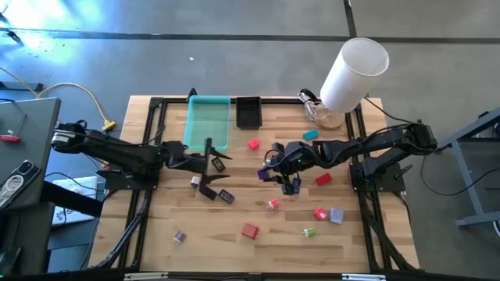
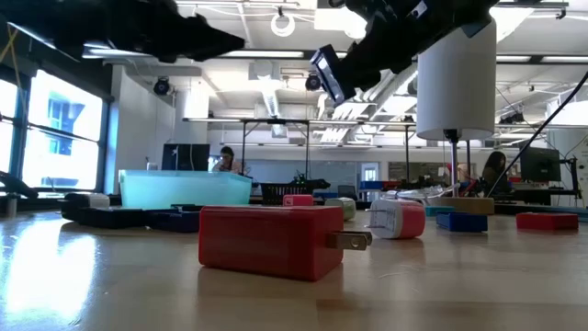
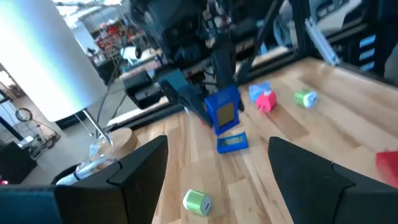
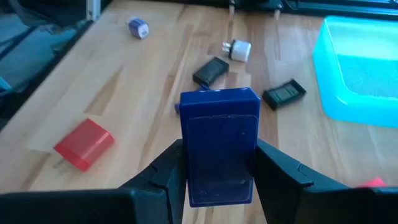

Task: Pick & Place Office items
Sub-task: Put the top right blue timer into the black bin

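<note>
The wooden desk (image 1: pixel 156 234) fills the middle of the high view, framed by black rails. At its far right corner a large white cylinder (image 1: pixel 353 72) stands over a round wooden base. At the far edge, left of centre, lies a teal tray (image 1: pixel 208 121), with a smaller black tray (image 1: pixel 248 112) just beside it on the right.

The left arm reaches in from the left, and its left claw (image 1: pixel 205 162) hangs just in front of the teal tray with its fingers (image 3: pixel 140 174) spread apart and nothing between them. Near it on the desk lie a black piece (image 1: pixel 209 192) and a dark flat piece (image 1: pixel 226 197).

The right arm comes in from the right. Its right claw (image 4: pixel 217 165) is clamped on a blue block (image 4: pixel 219 144), held upright above the middle of the desk; the low view shows it lifted clear of the surface.

The other office items lie scattered over the near and right parts of the desk: a red charger block (image 1: pixel 250 230) with metal prongs near the front, a red piece (image 1: pixel 323 179) to the right of the right claw, a pink piece (image 1: pixel 254 144) near the trays, a teal piece (image 1: pixel 311 134) close to the cylinder's base, a purple piece (image 1: pixel 337 215) beside another red one (image 1: pixel 320 212), a green piece (image 1: pixel 308 232), and a small pale piece (image 1: pixel 179 235) towards the front left.
</note>
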Action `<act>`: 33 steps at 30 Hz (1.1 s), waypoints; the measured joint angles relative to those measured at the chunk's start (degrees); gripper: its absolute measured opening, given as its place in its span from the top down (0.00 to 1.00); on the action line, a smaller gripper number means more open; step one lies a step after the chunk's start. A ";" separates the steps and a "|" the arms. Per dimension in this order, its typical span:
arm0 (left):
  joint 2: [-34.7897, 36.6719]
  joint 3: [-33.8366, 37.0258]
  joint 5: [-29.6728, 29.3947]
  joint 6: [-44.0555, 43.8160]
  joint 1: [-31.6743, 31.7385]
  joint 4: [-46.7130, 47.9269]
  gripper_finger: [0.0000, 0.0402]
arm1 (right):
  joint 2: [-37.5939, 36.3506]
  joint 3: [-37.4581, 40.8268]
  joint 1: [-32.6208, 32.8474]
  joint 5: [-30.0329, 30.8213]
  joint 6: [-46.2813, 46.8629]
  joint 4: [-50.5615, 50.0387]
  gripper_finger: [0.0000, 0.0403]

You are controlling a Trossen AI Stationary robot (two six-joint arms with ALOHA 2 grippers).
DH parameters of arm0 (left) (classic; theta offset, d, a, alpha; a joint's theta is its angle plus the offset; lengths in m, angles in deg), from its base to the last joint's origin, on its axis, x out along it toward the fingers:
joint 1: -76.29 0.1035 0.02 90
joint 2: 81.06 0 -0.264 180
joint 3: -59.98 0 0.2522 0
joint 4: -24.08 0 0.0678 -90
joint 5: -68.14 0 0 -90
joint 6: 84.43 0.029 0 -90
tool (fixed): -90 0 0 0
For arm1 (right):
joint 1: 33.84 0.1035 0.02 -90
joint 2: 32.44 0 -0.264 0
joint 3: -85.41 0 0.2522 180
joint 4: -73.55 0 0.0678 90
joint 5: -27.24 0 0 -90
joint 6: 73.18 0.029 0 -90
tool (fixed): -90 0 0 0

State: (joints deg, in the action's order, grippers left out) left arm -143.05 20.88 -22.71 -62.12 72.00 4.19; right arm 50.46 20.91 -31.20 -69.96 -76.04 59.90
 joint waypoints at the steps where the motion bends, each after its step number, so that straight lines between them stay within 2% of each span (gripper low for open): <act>1: -1.54 -0.69 -0.01 0.35 0.04 -0.15 0.32 | 0.00 0.00 0.00 -0.59 -0.01 0.40 0.66; 4: -5.79 -1.39 -0.02 0.19 -0.04 -4.34 0.32 | 0.02 0.02 -0.01 -3.14 -0.01 2.70 0.66; 13: -13.61 -1.38 -0.02 -8.46 -1.62 -13.38 0.32 | 3.37 -0.08 -0.14 -8.14 2.03 8.74 0.66; 19: -14.59 -1.38 -0.27 -4.36 -1.36 -14.63 0.32 | 6.64 0.04 -0.49 -11.28 3.82 11.00 0.66; 23: -11.68 -2.52 -0.38 5.01 -2.93 -11.06 0.32 | 6.64 0.03 -0.94 -13.23 6.59 9.61 0.66; 29: -11.36 -12.65 2.14 7.68 -3.08 12.32 0.32 | 6.64 0.02 -0.89 -15.75 7.81 9.96 0.66; 33: -12.96 -18.74 2.39 11.80 -3.89 19.57 0.32 | 6.64 0.02 -0.92 -15.72 7.81 9.61 0.66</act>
State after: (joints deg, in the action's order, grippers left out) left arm -156.01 2.14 -20.32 -50.32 68.11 23.76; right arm 57.10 20.93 -32.12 -85.68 -68.23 69.51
